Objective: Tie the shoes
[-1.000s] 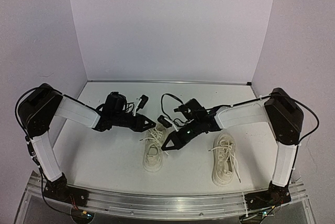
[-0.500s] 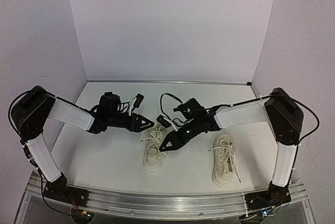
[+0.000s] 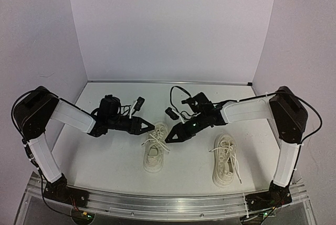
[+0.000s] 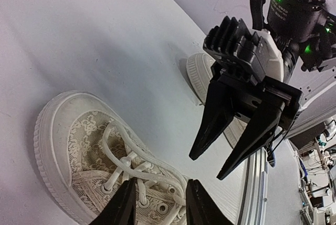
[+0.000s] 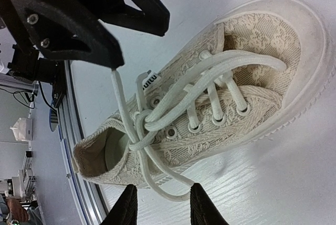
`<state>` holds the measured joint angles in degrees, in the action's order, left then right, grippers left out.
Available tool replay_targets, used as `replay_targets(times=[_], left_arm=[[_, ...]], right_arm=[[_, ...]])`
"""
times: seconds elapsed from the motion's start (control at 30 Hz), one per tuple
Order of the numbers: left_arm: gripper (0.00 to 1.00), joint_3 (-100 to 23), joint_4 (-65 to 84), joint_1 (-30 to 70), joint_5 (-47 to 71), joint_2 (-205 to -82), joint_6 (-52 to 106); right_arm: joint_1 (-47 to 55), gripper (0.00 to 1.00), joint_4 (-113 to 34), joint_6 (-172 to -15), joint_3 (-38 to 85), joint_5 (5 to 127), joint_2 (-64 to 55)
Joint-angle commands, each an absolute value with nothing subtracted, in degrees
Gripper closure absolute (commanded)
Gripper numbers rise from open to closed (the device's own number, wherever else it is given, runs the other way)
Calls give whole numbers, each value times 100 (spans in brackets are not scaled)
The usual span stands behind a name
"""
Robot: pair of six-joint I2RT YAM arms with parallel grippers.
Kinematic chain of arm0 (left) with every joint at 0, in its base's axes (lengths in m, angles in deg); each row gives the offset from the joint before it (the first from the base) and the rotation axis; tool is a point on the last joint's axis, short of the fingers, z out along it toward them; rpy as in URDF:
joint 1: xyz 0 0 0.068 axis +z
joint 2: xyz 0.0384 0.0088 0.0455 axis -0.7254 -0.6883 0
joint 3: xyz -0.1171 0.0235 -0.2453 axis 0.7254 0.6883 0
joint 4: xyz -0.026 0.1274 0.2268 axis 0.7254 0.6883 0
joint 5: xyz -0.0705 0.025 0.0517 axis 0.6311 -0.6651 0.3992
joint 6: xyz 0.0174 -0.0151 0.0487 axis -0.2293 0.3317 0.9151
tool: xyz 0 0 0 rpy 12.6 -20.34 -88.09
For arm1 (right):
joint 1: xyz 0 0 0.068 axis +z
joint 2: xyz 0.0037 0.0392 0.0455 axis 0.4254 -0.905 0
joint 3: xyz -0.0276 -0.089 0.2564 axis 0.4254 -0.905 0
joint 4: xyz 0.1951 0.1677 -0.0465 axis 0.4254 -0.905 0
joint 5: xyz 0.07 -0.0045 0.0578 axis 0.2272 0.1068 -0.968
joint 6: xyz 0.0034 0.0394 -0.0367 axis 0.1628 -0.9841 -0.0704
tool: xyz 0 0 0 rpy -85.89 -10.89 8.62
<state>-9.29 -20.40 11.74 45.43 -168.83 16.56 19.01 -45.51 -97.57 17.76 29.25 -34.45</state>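
Note:
Two cream-white sneakers lie on the white table, one at the middle (image 3: 155, 152) and one to its right (image 3: 226, 162). My left gripper (image 3: 150, 126) hovers open over the middle shoe's lace area (image 4: 79, 146), with its laces (image 4: 152, 172) running between my fingers (image 4: 126, 204). One lace (image 5: 119, 104) rises to the tip of the left gripper (image 5: 143, 46). My right gripper (image 3: 169, 140) is open beside the same shoe (image 5: 236, 78), and a loose lace loop (image 5: 173, 196) lies between its fingertips. It also shows in the left wrist view (image 4: 206, 167), open.
An aluminium rail (image 3: 168, 206) runs along the table's front edge. White walls close the back and both sides. The second shoe (image 4: 199, 72) shows partly behind the right gripper in the left wrist view.

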Motion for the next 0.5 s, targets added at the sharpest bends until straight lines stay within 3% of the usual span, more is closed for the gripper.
replay_targets(times=[0.0,0.27,0.47], left_arm=[[60,-832,-2355,1179,4707,-16880,1625],[57,-669,-2423,1142,4780,-16799,1605],[80,-611,-2454,1108,4808,-16762,1623]], right_arm=[[1939,68,-4403,-9801,1771,2939,-3270],[1985,72,-4338,-9685,1871,2956,-3611],[2094,74,-4342,-9549,2061,3014,-3839]])
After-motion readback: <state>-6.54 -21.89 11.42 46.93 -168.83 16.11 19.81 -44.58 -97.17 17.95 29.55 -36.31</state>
